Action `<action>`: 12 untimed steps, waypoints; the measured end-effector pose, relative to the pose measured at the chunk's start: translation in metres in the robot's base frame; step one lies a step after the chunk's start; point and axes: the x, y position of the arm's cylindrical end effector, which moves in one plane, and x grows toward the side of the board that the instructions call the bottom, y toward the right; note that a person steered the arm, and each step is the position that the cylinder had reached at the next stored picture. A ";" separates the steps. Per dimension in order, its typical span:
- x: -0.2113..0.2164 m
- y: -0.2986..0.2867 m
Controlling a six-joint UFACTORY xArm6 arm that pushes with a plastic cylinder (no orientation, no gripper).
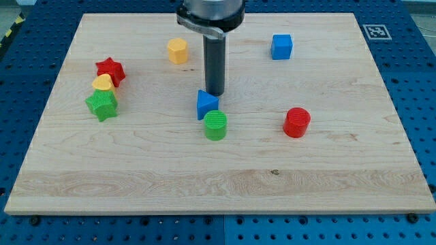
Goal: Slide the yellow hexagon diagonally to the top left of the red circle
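The yellow hexagon (177, 51) sits on the wooden board (218, 170) at the view's upper left of centre. The red circle (297, 122) sits right of centre. My tip (214, 93) rests on the board near the middle, right of and below the yellow hexagon and well left of the red circle. It stands just above the blue triangle (206, 104), touching or nearly touching it.
A green circle (216, 126) sits just below the blue triangle. A blue cube (281, 47) is at the upper right. At the left, a red star (110, 70), a small yellow block (103, 84) and a green star (102, 105) cluster together.
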 end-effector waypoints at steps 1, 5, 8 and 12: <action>-0.001 -0.025; 0.014 -0.030; -0.005 -0.030; -0.055 -0.039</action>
